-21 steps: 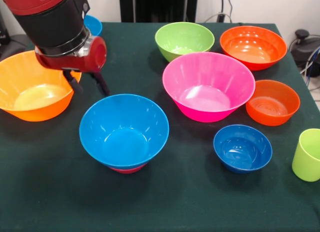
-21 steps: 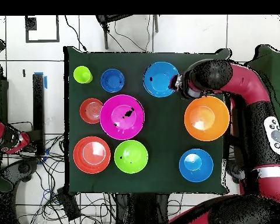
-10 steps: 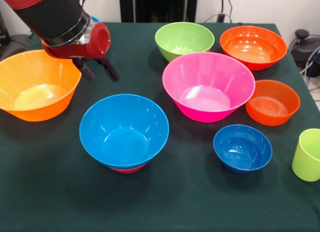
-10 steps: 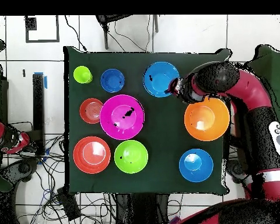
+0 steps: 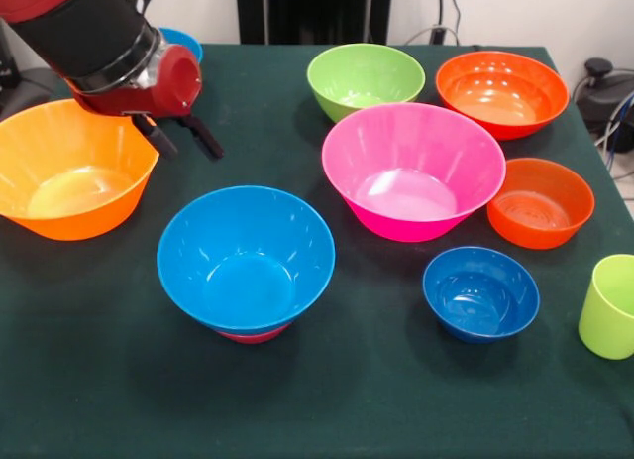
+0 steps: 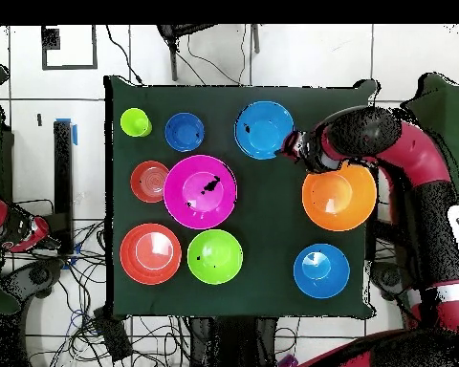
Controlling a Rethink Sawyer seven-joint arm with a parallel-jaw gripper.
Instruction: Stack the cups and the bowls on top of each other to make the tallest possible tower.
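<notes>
End effector (image 5: 178, 137) released, two black fingers spread and empty, hanging above the dark green table (image 5: 99, 380) between large orange bowl (image 5: 69, 172) and medium blue bowl (image 5: 246, 256); seen from above at (image 6: 293, 148), just beside the blue bowl's rim (image 6: 264, 129) and the orange bowl (image 6: 338, 194). Medium blue bowl seated upright on a small crimson bowl (image 5: 253, 334), only a sliver of red showing beneath. Large pink bowl (image 5: 413, 170) standing alone mid-table, green bowl (image 5: 365, 79) and large red-orange bowl (image 5: 501, 92) behind it, smaller red-orange bowl (image 5: 540, 203) just beside its right flank. Small blue bowl (image 5: 480, 292) in front of the pink one. Lime cup (image 5: 609, 307) upright at the right edge, apart from the rest. Another blue bowl (image 5: 183, 45) partly hidden behind the arm.
</notes>
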